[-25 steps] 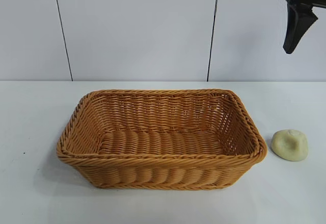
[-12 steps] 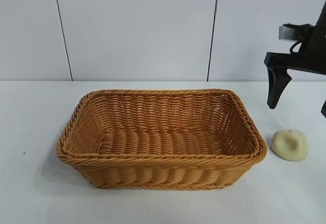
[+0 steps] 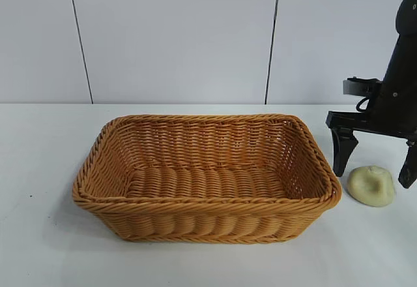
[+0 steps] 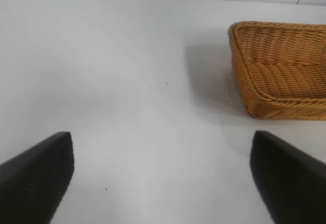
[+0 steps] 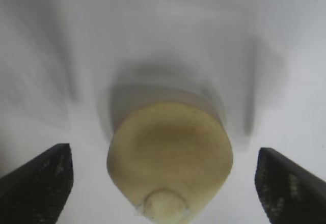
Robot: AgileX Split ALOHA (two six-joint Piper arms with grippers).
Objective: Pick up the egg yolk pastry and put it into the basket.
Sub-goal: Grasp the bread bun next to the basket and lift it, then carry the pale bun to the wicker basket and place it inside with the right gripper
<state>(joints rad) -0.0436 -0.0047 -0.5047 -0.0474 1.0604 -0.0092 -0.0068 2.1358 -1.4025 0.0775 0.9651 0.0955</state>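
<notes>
The egg yolk pastry, a pale cream-yellow dome, lies on the white table just right of the basket, a large orange-brown wicker basket with nothing in it. My right gripper has come down over the pastry, one black finger on each side of it, both clear of its surface. In the right wrist view the pastry sits between the spread fingers, so the right gripper is open around it. My left gripper hangs open over bare table, with a corner of the basket beyond it.
A white panelled wall stands behind the table. The basket's right rim lies close to the right gripper's inner finger. Bare white table stretches left of and in front of the basket.
The right arm has dropped from high at the upper right down to the table, and its fingers now straddle the pastry. The pastry, the basket and the left gripper have not moved.
</notes>
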